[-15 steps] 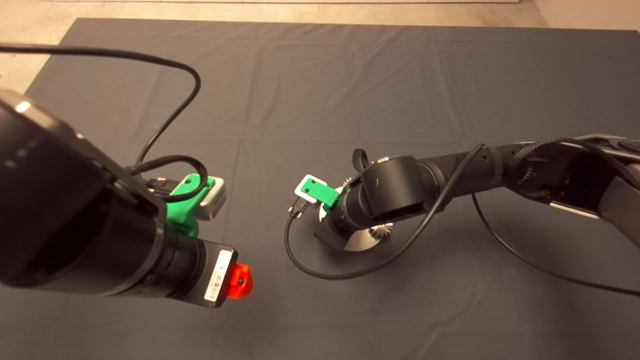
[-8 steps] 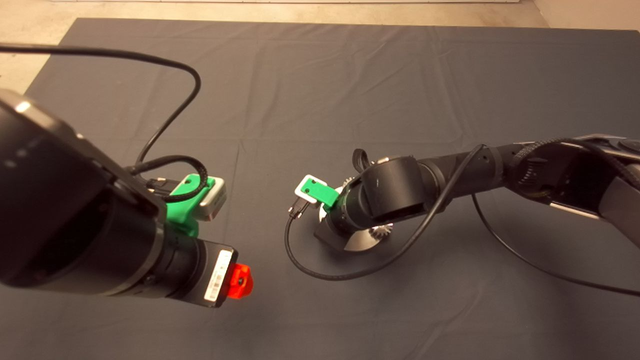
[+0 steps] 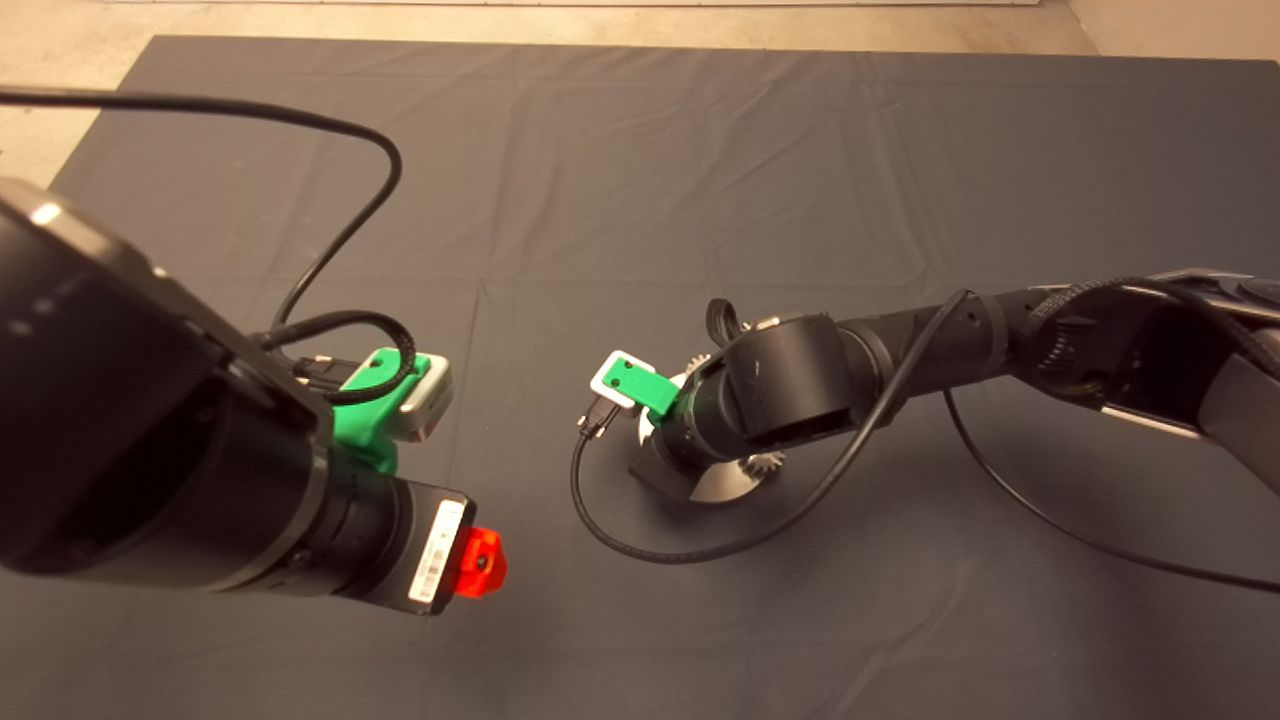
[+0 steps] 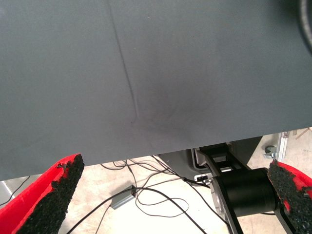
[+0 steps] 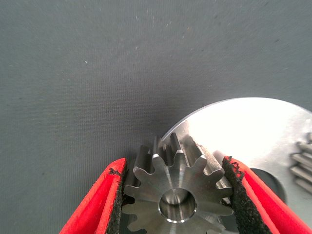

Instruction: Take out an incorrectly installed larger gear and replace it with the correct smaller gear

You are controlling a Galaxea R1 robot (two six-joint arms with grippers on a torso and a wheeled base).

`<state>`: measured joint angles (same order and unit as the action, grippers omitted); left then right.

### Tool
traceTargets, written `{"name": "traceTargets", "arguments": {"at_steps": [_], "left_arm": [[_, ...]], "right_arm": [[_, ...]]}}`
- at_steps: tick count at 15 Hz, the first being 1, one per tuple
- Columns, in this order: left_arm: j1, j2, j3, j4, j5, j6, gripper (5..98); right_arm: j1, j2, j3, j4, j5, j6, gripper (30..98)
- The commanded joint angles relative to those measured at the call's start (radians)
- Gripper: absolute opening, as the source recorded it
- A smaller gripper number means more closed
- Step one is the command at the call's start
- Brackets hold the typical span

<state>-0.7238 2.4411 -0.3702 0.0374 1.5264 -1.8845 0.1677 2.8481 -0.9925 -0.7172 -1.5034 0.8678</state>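
The right tool (image 5: pixel 173 195) grips a grey gear (image 5: pixel 176 195) over the round plate (image 5: pixel 253 131); the left tool (image 4: pixel 170 195), at eight o'clock, gapes wide.

R arm (image 3: pixel 800 385) slightly shifted, lower-right.

A big dark mat (image 3: pixel 640 180) with soft creases covers the table. Pale tan floor (image 3: pixel 90 20) shows past it at 12 and 10 o'clock. Thin wires (image 4: pixel 146 195) lie on the floor
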Motion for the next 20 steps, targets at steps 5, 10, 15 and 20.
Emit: {"name": "traceTargets", "arguments": {"at_steps": [5,10,15,20], "left_arm": [[-0.020,0.003,0.016,-0.016,0.132,-0.004,97.8],[-0.020,0.003,0.016,-0.016,0.132,-0.004,97.8],[-0.020,0.003,0.016,-0.016,0.132,-0.004,97.8],[-0.020,0.003,0.016,-0.016,0.132,-0.004,97.8]], "right_arm": [[0.092,0.004,0.048,-0.016,-0.008,0.013,48.3],[0.114,0.004,0.096,0.025,-0.008,0.017,48.3],[0.132,0.009,0.134,0.043,-0.008,0.063,48.3],[0.127,0.032,0.134,0.051,-0.008,0.112,48.3]]}}
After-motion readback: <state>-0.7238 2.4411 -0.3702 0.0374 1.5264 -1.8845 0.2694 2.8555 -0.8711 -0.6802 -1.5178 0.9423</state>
